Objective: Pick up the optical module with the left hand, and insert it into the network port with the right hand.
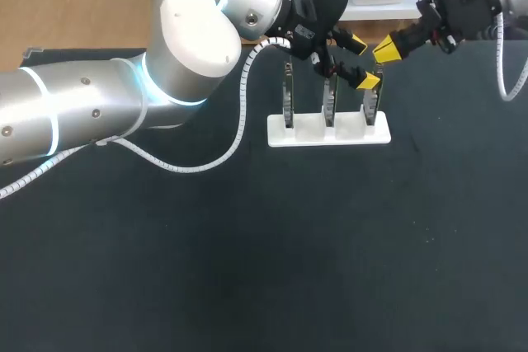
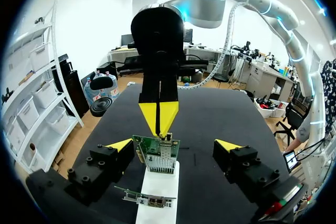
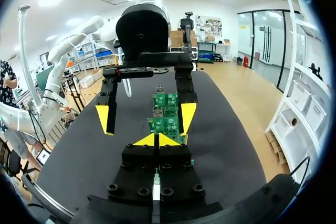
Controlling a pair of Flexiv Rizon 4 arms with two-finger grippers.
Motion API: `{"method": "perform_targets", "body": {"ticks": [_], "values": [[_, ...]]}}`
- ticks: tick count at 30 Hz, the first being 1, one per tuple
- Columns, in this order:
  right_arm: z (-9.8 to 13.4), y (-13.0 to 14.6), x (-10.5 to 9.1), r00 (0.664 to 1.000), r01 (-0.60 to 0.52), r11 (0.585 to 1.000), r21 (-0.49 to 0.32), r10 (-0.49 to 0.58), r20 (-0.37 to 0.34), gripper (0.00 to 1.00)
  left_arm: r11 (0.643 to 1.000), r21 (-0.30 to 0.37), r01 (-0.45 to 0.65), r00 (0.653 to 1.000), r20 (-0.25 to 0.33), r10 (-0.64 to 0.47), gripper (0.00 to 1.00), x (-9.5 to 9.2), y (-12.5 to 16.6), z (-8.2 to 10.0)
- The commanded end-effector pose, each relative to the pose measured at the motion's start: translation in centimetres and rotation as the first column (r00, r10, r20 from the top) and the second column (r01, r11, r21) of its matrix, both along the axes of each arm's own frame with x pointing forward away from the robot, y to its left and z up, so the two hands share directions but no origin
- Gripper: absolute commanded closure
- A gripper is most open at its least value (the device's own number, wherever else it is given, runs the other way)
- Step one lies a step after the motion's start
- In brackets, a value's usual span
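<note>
Three upright green circuit boards stand in a white holder (image 1: pixel 328 133). The rightmost board (image 1: pixel 371 101) carries a silver metal port cage (image 2: pixel 160 163). My left gripper (image 1: pixel 363 62) hangs open over that board (image 2: pixel 156 146), its yellow fingertips (image 2: pixel 119 144) flanking the board without touching it. My right gripper (image 1: pixel 384 52) is shut, its yellow tips (image 2: pixel 159 118) pressed together just beyond the same board and pointing at it. From the right wrist view, my right gripper (image 3: pixel 157 140) sits before the board (image 3: pixel 165 124), with the left gripper (image 3: pixel 145 116) open around it. I cannot pick out a separate optical module.
The middle board (image 1: pixel 328 101) and left board (image 1: pixel 287 98) stand in the same holder, close beside the left arm's wrist. The left arm's white spiral cable (image 1: pixel 239 125) droops onto the black tabletop (image 1: pixel 272 253) left of the holder.
</note>
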State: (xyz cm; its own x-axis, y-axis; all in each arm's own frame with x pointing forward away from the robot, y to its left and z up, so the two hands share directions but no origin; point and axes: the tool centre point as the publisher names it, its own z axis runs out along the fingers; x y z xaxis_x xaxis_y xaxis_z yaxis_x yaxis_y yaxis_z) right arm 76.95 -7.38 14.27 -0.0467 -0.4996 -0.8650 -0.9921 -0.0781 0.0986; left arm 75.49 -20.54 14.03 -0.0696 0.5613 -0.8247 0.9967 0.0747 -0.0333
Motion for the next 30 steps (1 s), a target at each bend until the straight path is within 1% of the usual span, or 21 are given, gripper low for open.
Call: {"method": "perform_targets", "body": {"ticks": [1, 30], "values": [[-0.66, 0.03, 0.11, 1.000, 0.001, 1.000, 0.002, -0.001, -0.003, 1.00, 1.000, 0.002, 0.003, 1.000, -0.001, -0.003, 0.00, 0.15, -0.03, 0.00], [-0.88, 0.11, -0.08, 1.000, 0.002, 1.000, 0.001, -0.002, -0.017, 1.00, 1.000, 0.002, 0.003, 1.000, -0.001, -0.003, 0.00, 0.15, -0.03, 0.00]]}}
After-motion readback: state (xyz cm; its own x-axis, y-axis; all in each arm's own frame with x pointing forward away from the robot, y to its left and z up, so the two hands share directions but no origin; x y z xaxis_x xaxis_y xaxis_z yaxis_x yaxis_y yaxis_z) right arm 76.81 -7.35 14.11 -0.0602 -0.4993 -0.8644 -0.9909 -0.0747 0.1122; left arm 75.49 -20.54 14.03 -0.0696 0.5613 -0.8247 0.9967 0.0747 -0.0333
